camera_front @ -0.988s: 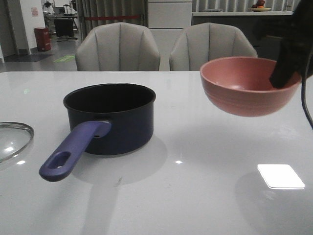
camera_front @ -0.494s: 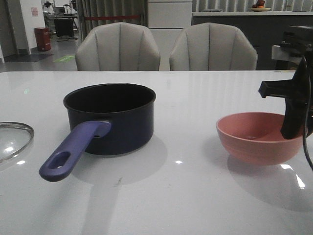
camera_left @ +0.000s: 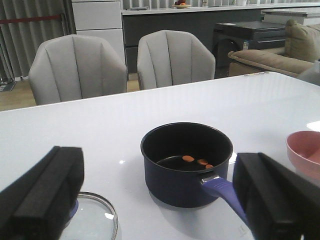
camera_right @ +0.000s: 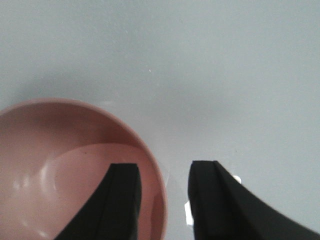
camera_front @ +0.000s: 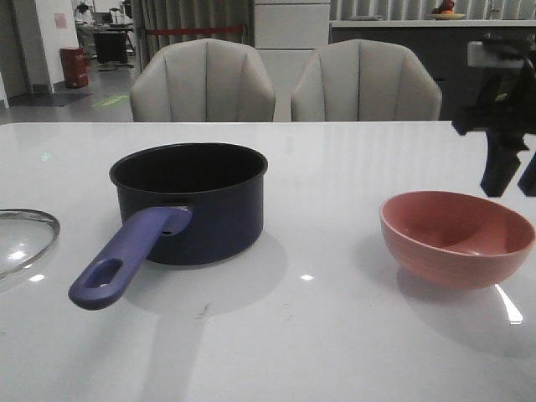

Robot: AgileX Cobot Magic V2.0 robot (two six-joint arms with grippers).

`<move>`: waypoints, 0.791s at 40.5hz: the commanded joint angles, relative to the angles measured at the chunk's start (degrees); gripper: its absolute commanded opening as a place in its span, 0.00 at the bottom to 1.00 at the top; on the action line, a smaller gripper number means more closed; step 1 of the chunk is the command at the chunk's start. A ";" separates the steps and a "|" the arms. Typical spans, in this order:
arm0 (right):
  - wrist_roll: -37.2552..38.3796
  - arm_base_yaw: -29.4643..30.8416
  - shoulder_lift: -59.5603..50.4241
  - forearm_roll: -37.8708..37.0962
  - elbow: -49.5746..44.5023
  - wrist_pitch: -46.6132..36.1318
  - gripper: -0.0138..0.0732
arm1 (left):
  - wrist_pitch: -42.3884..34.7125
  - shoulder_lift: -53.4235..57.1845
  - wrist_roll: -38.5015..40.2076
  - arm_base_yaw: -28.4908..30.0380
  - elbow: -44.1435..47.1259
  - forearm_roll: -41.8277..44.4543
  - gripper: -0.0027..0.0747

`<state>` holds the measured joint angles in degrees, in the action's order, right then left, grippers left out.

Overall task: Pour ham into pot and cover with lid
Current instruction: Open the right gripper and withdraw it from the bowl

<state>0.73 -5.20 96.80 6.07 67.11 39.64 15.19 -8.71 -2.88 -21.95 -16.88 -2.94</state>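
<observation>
Pink bowl (camera_front: 457, 239) sits upright on the glossy white table (camera_front: 335, 335), and the right gripper (camera_front: 511, 177) hangs just above its far right rim, jaws apart and gripping nothing. From the right wrist view the two dark fingers (camera_right: 122, 200) straddle that rim: one over the bowl's bare inside, one outside over the tabletop, neither one clearly touching it. Well off to the gripper's left stands the dark navy saucepan (camera_front: 189, 201), upright, its blue-purple handle (camera_front: 126, 260) with the oval hole reaching toward the camera. Over to the left wrist view, and there's the ham (camera_left: 197, 161): a few little orange pieces lying on the black floor of the pot, which sits out ahead of the left gripper (camera_left: 160, 200). That gripper is spread wide, its black pads (camera_left: 42, 192) far apart, holding nothing. Glass lid (camera_front: 25, 239) lies flat on the table close under the left gripper, beside the pot and apart from it, only its steel rim, part of the glass and an edge of its blue-purple knob in sight. Two grey chairs (camera_front: 203, 81) stand behind the table. No label or writing can be read on any of these.
</observation>
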 commanded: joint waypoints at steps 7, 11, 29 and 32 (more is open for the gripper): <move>-0.73 -3.56 -13.54 0.47 1.60 -2.08 0.58 | -4.47 -0.55 0.45 -0.51 -1.56 -0.31 0.86; -2.15 -7.02 -18.64 0.47 0.00 -3.88 0.58 | -4.47 -0.55 0.45 -0.51 -1.56 -0.31 0.86; -2.99 -11.39 -45.64 0.57 -25.46 -28.71 0.58 | -4.46 -0.55 0.45 -0.51 -1.56 -0.31 0.86; -2.99 -11.64 -50.94 0.57 -31.23 -33.96 0.58 | -4.46 -0.55 0.45 -0.51 -1.56 -0.31 0.86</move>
<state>-1.92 -16.57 51.09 6.66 38.90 15.61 15.19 -8.71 -2.88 -21.95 -16.88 -2.94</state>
